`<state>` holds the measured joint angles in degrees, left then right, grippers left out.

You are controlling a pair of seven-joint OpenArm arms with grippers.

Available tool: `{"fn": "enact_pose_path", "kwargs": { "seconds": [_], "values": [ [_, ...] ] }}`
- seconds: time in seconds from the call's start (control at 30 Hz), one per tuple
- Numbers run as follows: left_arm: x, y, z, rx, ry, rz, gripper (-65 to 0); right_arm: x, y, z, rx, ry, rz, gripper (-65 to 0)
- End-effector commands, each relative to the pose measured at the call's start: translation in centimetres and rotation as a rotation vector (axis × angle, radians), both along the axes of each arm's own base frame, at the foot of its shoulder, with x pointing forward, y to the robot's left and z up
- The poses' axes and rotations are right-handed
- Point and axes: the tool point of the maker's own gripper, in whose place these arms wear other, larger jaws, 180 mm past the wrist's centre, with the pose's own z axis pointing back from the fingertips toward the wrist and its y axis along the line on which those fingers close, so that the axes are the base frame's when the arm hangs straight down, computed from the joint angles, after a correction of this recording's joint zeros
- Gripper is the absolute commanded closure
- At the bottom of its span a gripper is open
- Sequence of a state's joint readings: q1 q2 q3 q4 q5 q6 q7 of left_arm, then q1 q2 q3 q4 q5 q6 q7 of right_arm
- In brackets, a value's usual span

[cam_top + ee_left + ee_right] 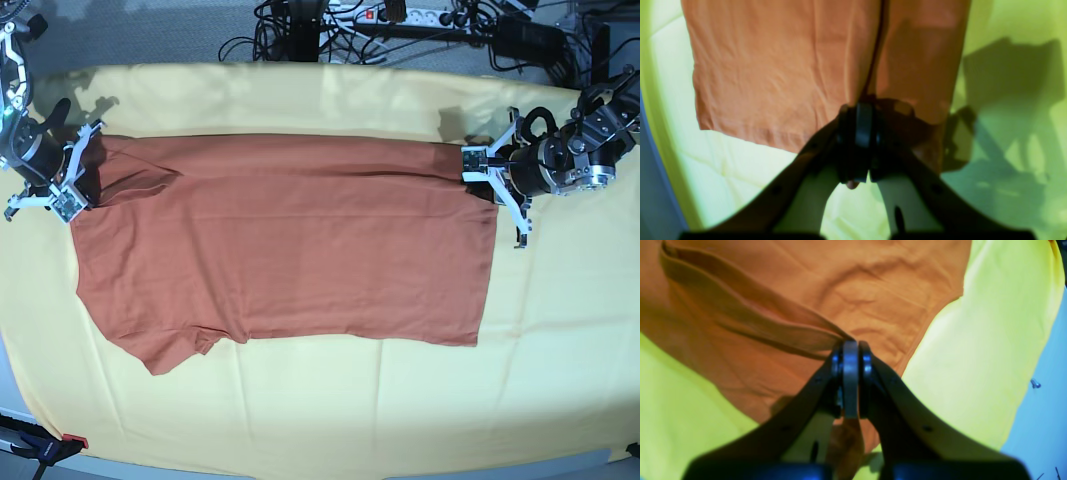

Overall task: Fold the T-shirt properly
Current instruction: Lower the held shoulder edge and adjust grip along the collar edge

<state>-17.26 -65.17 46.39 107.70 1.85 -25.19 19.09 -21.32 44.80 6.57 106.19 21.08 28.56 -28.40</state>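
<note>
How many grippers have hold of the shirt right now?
2. The right gripper pinches the rust-orange cotton T-shirt at its collar-end far corner; the left gripper pinches the hem-end far corner.

Left arm: reaches in above the table from my left side, wrist angled steeply down, pincer turned inward.
Left gripper (478, 172): my jaws are pressed together, pinching a fold of the T-shirt (290, 240) at its hem-end corner.
Right arm: stretched in from my right side, wrist angled down toward the surface.
Right gripper (75, 170): my jaws are clamped tight on a gathered ridge of the shirt at the sleeve end.
</note>
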Motion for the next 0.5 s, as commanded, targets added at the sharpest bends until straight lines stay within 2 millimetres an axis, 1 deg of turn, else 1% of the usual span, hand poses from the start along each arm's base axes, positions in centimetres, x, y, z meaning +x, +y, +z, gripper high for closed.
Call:
{"fn": "enact_pose_path", "kwargs": {
  "seconds": [0.0,0.13,0.2,0.27,0.33,0.4,0.47],
  "values": [
    [1.5,0.3,1.4,-0.003,-0.071,0.013,0.0,1.1,0.1,1.2,0.001,-0.044,0.023,0.0],
    [3.0,0.5,2.2,-0.004,-0.16,0.052,0.0,2.0,0.9,0.2,0.0,-0.025,0.047,0.0],
    [3.2,0.7,2.3,0.0,-0.172,0.067,0.0,2.3,1.0,-0.4,-0.017,-0.016,0.055,0.0],
    [3.3,0.8,2.4,0.009,-0.182,0.064,0.0,2.6,0.9,-0.6,-0.017,-0.016,0.046,0.0],
    [3.7,1.4,2.4,0.052,-0.207,0.059,0.0,3.0,0.8,-0.5,-0.02,-0.019,0.036,0.0],
    [4.0,1.5,2.6,0.046,-0.229,0.076,0.0,3.4,0.0,-0.3,-0.037,-0.037,-0.005,0.0],
    [3.9,1.3,2.6,0.023,-0.214,0.091,0.0,3.5,-0.1,-0.3,-0.038,-0.044,-0.019,0.0]
  ]
}}
